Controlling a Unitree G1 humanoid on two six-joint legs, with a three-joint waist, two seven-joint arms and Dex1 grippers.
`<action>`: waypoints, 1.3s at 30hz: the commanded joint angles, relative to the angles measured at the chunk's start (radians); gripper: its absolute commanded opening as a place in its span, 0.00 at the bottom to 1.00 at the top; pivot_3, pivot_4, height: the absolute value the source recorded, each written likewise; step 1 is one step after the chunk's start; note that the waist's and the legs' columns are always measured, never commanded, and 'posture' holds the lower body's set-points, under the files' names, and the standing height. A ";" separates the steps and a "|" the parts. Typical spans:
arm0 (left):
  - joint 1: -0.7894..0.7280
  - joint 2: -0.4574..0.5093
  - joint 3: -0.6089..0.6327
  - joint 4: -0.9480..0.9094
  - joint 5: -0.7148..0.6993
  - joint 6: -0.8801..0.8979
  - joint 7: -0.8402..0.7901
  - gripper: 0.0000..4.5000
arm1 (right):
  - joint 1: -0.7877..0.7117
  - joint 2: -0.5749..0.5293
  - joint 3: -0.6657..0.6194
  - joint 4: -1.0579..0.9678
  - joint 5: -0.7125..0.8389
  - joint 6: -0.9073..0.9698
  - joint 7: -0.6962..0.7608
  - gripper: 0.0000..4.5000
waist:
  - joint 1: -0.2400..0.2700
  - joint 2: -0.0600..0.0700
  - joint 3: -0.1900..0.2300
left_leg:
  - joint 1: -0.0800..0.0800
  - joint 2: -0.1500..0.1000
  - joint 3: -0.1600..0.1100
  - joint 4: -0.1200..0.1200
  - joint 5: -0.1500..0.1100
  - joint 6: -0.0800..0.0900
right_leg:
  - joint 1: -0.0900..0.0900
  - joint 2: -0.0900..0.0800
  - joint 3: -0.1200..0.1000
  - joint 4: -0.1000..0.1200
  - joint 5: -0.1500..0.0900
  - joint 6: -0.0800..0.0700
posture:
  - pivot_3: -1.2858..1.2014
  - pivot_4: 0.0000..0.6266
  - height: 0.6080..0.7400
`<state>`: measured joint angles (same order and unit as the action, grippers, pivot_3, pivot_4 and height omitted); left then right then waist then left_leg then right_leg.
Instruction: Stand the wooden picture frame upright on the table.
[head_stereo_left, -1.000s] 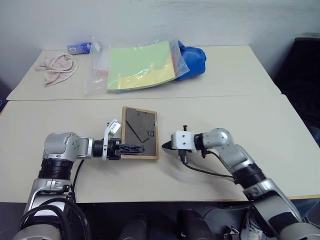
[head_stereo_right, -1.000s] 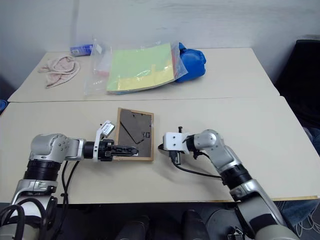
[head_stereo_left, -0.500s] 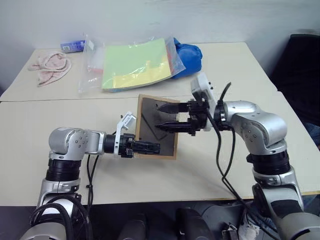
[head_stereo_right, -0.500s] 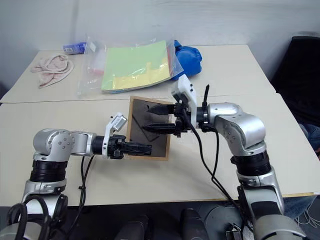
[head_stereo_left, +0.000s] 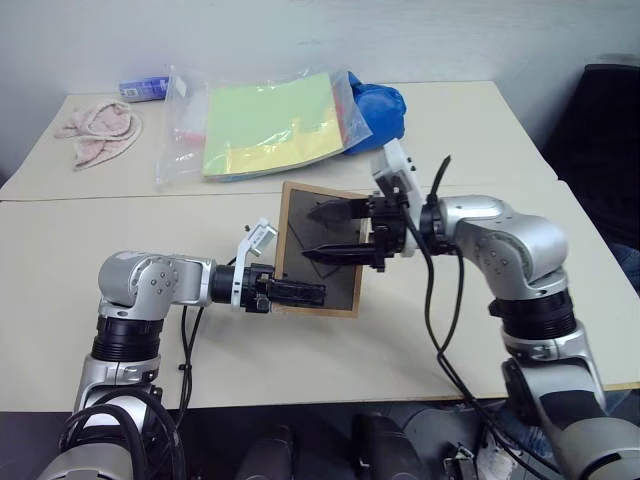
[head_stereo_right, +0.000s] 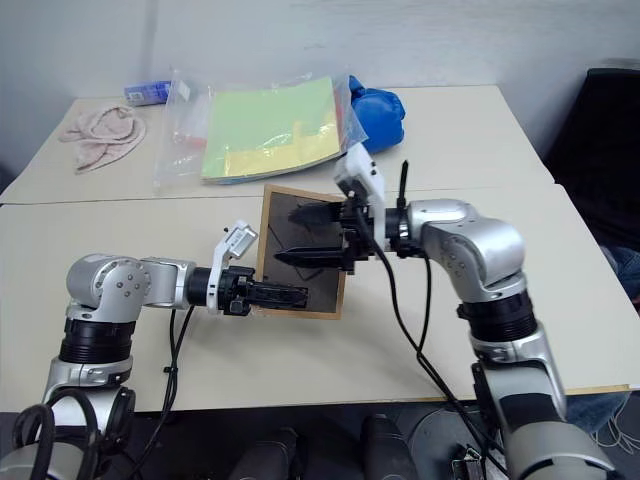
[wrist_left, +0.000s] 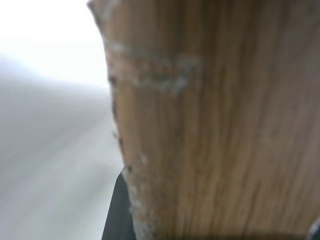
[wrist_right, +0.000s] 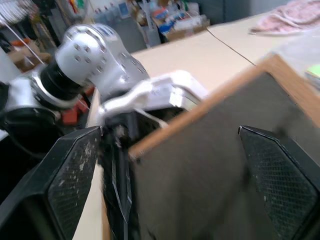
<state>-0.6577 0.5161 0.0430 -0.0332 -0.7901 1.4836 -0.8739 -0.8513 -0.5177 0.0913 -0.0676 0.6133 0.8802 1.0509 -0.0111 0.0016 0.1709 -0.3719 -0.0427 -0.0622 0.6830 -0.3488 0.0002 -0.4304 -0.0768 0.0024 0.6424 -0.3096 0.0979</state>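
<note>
The wooden picture frame (head_stereo_left: 320, 250) is tilted up off the table (head_stereo_left: 500, 330), back panel toward you, its lower edge clamped in the left gripper (head_stereo_left: 300, 292). Your right gripper (head_stereo_left: 318, 233), jaws spread wide and holding nothing, reaches level across that panel. Catch the fold-out stand gently and keep the left wrist steady.

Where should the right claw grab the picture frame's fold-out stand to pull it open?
Probably the stand's free lower tip on the wooden picture frame's dark back, coming straight at the back, which is tilted up facing the open right claw. The left claw pinches the lower edge, so stay above it.
</note>
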 joint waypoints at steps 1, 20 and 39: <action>-0.017 0.018 0.007 -0.031 -0.032 -0.032 -0.024 0.19 | -0.026 -0.016 -0.032 0.013 0.003 -0.015 0.003 1.00 | 0.003 0.000 0.000 | 0.000 0.000 0.000 0.000 0.000 0.000 | 0.000 0.000 0.000 0.000 0.000 0.000 | 0.52 0.24 1.00; -0.068 0.059 -0.064 0.072 0.005 -0.133 -0.042 0.19 | 0.090 -0.123 -0.039 -0.242 0.099 0.039 0.018 1.00 | 0.010 -0.002 0.001 | 0.000 0.000 0.000 0.000 0.000 0.000 | -0.001 0.000 0.000 0.000 0.000 0.000 | 0.52 0.24 1.00; -0.115 0.051 -0.040 0.039 -0.082 -0.015 -0.057 0.19 | -0.027 -0.099 0.142 0.513 -1.489 -2.049 -0.948 1.00 | -0.020 -0.006 0.004 | 0.000 -0.001 0.007 -0.002 0.001 -0.002 | -0.013 0.006 0.005 0.010 0.000 0.000 | 0.52 0.24 1.00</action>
<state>-0.7475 0.5658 -0.0252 0.0419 -0.8331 1.4565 -0.9105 -0.8439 -0.6253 0.2375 0.4376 -0.7787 -1.1388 0.2679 -0.0312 -0.0046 0.1747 -0.3724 -0.0440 -0.0553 0.6807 -0.3472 -0.0020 -0.4447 -0.0707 0.0080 0.6540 -0.3097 0.0979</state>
